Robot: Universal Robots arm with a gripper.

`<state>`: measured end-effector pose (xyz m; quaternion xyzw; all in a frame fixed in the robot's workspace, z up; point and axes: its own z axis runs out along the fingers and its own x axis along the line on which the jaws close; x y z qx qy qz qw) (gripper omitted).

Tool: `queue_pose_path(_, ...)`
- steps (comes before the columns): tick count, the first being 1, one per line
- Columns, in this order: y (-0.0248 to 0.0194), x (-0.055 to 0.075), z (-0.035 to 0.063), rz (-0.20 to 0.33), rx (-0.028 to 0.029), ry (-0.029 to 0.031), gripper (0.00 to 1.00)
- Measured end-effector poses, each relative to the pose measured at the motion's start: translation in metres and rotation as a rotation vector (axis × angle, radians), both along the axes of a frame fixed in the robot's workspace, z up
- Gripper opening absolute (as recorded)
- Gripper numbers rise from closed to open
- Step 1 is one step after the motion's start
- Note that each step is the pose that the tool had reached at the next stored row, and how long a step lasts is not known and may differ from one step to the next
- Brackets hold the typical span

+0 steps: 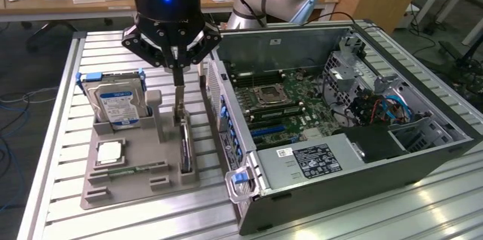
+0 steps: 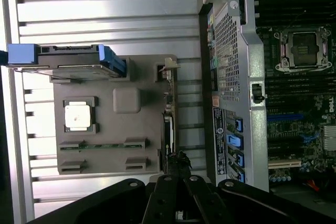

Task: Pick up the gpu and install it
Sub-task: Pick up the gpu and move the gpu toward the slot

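One thin dark card, the gpu point(image 1: 185, 150), stands on its long edge in a slot of the grey holder point(image 1: 124, 182), on the side facing the computer case point(image 1: 422, 158). A pale metal piece, seemingly its bracket, rises at the end nearer the hard drive point(image 1: 115, 101). The card has not been lifted out.

The hand point(image 1: 178, 80) hangs directly over it with its two fingers pressed together and nothing visibly between them. In the wrist view the hand point(image 2: 176, 157) lines up with the top edge of the gpu point(image 2: 168, 124), but it cannot be told whether the tips touch that edge.

Apart from the card, the holder also carries the hard drive upright in its cradle, a square processor point(image 1: 110, 152) and a slim memory stick point(image 1: 132, 169). The holder lies on the slatted metal worktop point(image 1: 68, 217), just beside the open case. The motherboard point(image 1: 290, 101) is exposed, with blue expansion slots point(image 1: 268, 131) showing.

Judged from this, the work is at the pick-up step: the hand is in place over the card, with no grasp taken yet. A grip calls for the fingers to part enough to straddle the thin edge. They must stay square to the card's length and close on bare board rather than on components. That way the card can rise straight out of the slot without tilting.
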<state>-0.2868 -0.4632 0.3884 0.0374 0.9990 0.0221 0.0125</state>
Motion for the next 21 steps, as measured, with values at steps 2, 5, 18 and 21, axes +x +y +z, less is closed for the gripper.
queue_pose_path(2,0.0000,0.0000,0.0000,0.000,0.0000,0.0001,0.11)
queue_pose_path(5,0.0000,0.0000,0.0000,0.000,0.0000,0.0000,0.23)
queue_pose_path(18,0.0000,0.0000,-0.0041,0.000,0.0001,-0.0001,0.42)
queue_pose_path(21,0.0000,0.0000,-0.0095,0.000,0.0000,0.0001,0.42)
